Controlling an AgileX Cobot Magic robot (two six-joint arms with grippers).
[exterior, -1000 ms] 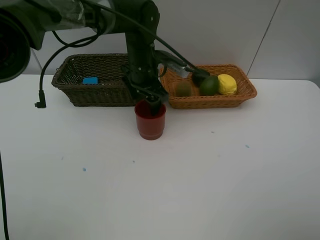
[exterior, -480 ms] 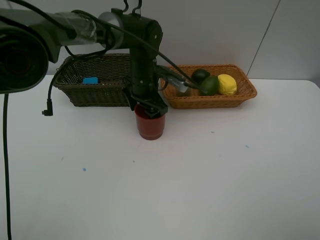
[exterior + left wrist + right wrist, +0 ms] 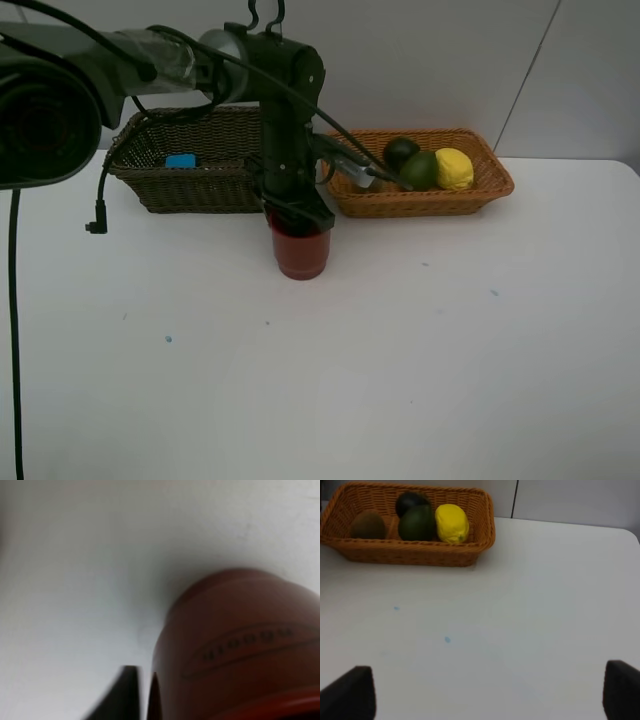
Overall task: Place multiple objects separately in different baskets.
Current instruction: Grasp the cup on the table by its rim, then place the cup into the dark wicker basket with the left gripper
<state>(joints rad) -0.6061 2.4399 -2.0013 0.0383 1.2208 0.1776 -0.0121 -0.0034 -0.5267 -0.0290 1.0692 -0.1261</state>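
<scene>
In the high view the left gripper point(image 3: 298, 215) is at the center left of the frame, pointing straight down onto the rim of the red cup point(image 3: 300, 252), which stands upright on the white table point(image 3: 400, 350) just in front of the gap between the two baskets. The left wrist view is very close and blurred: it shows the side of the red cup point(image 3: 240, 645) filling the lower right of the frame, with one dark finger point(image 3: 122, 692) next to its wall at the bottom edge. From these pictures I cannot tell if the fingers are closed on the cup or only around its rim. The dark olive-brown basket point(image 3: 150, 160) is at the upper left of the high view and has a blue eraser point(image 3: 181, 160) inside. The light orange basket point(image 3: 480, 190) is to the right of it and holds the dark mangosteen point(image 3: 400, 150), the green round fruit point(image 3: 420, 170) and the yellow lemon point(image 3: 454, 168), which lie close together. In the right wrist view the same orange basket point(image 3: 485, 530) is at the upper left, and there the brown kiwi point(image 3: 368, 526) also shows, beside the green fruit. The right gripper's two dark fingertips point(image 3: 350, 692) sit in the lower corners of that view, spread wide apart, with nothing between them.
</scene>
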